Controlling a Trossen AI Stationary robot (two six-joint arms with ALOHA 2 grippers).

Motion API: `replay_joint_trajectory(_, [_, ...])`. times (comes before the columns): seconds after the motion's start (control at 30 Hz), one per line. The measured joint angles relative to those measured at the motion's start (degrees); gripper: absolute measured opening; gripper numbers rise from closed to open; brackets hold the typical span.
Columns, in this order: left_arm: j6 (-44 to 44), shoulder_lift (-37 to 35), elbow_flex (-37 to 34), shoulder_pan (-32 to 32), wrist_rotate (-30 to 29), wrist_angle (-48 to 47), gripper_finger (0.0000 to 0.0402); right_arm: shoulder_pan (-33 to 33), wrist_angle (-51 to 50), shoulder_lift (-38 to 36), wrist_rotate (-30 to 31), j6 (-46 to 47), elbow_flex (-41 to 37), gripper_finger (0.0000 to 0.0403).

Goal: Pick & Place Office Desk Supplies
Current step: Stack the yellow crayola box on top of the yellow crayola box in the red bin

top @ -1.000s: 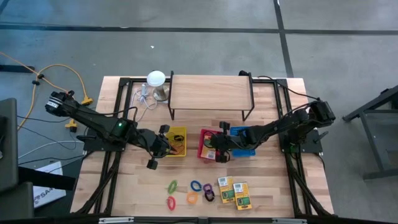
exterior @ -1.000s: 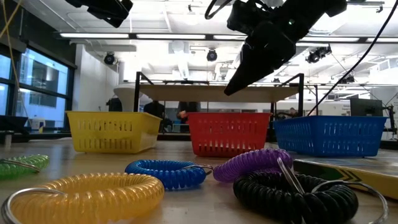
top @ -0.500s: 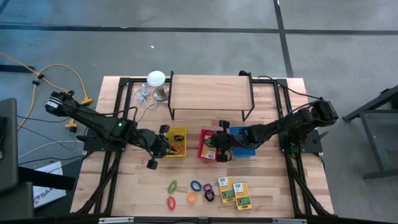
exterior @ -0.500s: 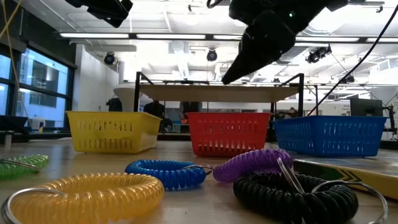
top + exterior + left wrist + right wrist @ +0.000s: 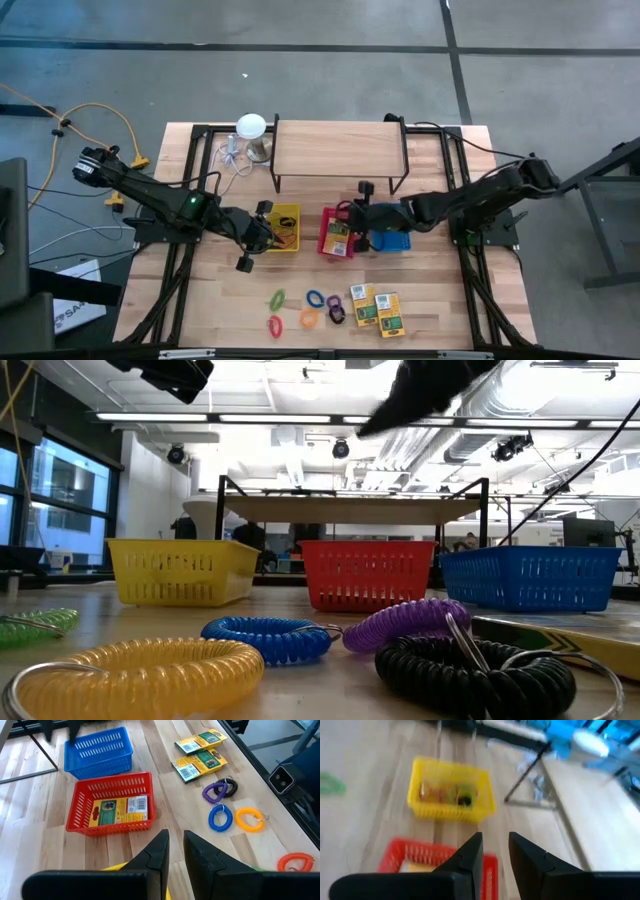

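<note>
A robotics lab or workshop hall is showing here. The wooden surface (image 5: 430, 310) is standing on a bare grey concrete floor (image 5: 300, 80) crossed by dark seam lines, with an orange cable (image 5: 110, 115) trailing across the floor beside the surface. Beyond the surface, the low view is looking into a large open room where strip lights (image 5: 200, 417) and exposed ducts (image 5: 500, 400) are running along a white ceiling, and tall windows (image 5: 50, 490) are letting in daylight to one side.
</note>
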Motion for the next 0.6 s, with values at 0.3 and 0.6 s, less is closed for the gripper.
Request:
replay_joint_trajectory(0.3, [0.00,0.00,0.00,0.00,0.00,0.91,0.0054,2.71,-5.39,-1.64,-0.33,-0.38,-0.09,0.0082])
replay_joint_trajectory(0.6, [0.00,0.00,0.00,0.00,0.00,1.49,0.0054,7.15,-11.32,-2.26,-0.31,6.14,-0.09,0.0082])
